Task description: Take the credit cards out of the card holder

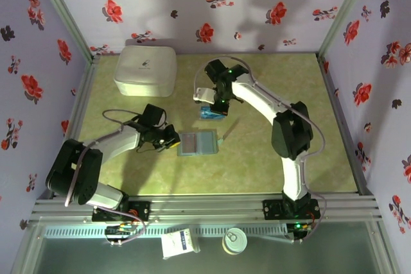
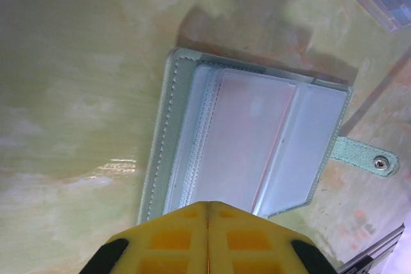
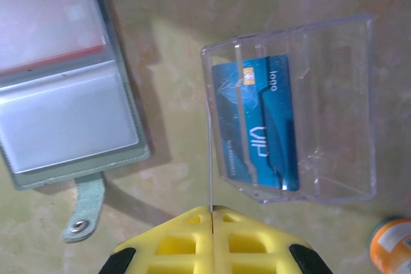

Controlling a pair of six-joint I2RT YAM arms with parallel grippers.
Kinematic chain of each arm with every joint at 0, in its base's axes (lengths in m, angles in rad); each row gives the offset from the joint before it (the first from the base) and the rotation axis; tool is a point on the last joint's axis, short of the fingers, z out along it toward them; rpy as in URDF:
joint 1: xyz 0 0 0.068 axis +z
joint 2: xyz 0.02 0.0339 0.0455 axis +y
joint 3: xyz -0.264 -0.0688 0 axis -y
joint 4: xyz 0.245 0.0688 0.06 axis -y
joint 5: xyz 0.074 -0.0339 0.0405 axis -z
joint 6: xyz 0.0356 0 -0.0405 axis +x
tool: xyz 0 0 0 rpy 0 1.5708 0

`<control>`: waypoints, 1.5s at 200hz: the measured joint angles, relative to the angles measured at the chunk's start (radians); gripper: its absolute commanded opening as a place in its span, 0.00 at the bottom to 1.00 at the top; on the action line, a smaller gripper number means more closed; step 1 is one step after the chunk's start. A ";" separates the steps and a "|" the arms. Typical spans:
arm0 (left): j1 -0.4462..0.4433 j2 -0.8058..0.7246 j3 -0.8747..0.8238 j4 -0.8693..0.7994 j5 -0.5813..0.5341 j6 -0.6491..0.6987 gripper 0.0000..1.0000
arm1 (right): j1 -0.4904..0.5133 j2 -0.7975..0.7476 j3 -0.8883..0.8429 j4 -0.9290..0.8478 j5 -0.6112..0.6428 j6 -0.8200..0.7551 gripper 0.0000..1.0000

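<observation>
The card holder (image 1: 198, 144) lies open and flat on the green table (image 1: 282, 165), near the middle, between the 2 arms. Its 2 sides are spread out and its see-through pockets face up. The red card (image 2: 247, 139) sits inside 1 pocket and looks pale pink through the plastic. A small strap (image 2: 366, 157) with a metal snap sticks out from the holder's edge and rises off the table.

The left gripper (image 1: 172, 138) is just beside the left edge of the card holder. Its 2 yellow fingers are pressed together with nothing between them. In the left wrist view the tips sit right at the holder's edge, and I cannot tell if they touch it.

The blue card (image 3: 257, 126) is out of the holder. It rests inside a clear plastic piece (image 3: 334, 107) that lies on the table just past the holder's far side. The card has white letters and a small gold chip.

The right gripper (image 1: 219, 104) is over the clear plastic piece. Its 2 yellow fingers are pressed together too. In the right wrist view a thin line runs from the tips to a corner of the clear piece. It is too thin to tell what it is.

A big white box (image 1: 146, 70) sits at the far left of the table, well apart from the cards.
</observation>
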 measured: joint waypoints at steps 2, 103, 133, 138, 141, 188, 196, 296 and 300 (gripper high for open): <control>0.001 -0.001 0.000 0.000 0.000 0.000 0.06 | -0.002 0.007 0.010 -0.005 0.000 -0.003 0.00; 0.028 -0.008 -0.006 -0.022 0.000 0.016 0.06 | -0.038 0.186 0.292 -0.120 -0.034 -0.109 0.00; 0.032 -0.008 -0.006 -0.022 0.000 0.019 0.06 | -0.038 0.214 0.312 -0.128 -0.048 -0.122 0.00; 0.032 -0.008 -0.006 -0.022 0.000 0.019 0.06 | -0.038 0.219 0.315 -0.128 -0.050 -0.122 0.00; 0.032 -0.008 -0.006 -0.022 0.000 0.020 0.06 | -0.038 0.222 0.317 -0.128 -0.050 -0.123 0.00; 0.035 -0.008 -0.006 -0.026 0.000 0.020 0.06 | -0.046 0.261 0.330 -0.134 -0.057 -0.130 0.00; 0.036 -0.008 -0.006 -0.026 0.000 0.020 0.06 | -0.047 0.263 0.330 -0.135 -0.061 -0.130 0.00; 0.036 -0.008 -0.004 -0.042 0.000 0.021 0.07 | -0.055 0.240 0.271 -0.086 -0.064 -0.100 0.19; 0.036 -0.008 -0.004 -0.042 0.000 0.021 0.07 | -0.055 0.235 0.261 -0.080 -0.064 -0.094 0.19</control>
